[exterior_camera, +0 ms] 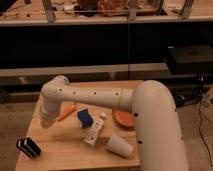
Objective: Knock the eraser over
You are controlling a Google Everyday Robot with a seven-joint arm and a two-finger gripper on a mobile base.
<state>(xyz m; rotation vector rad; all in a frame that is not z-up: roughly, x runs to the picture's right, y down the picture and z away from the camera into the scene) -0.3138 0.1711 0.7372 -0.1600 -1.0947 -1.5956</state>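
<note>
Your eraser [28, 147] stands untouched at the worktop [65, 145] corner; the gripper [46, 121] hangs well apart, so the knock remains.

carrot [66, 112], blue sponge [85, 118], white bottle [94, 133], paper cup [120, 146], orange bowl [123, 119], wooden table [65, 150]
</note>
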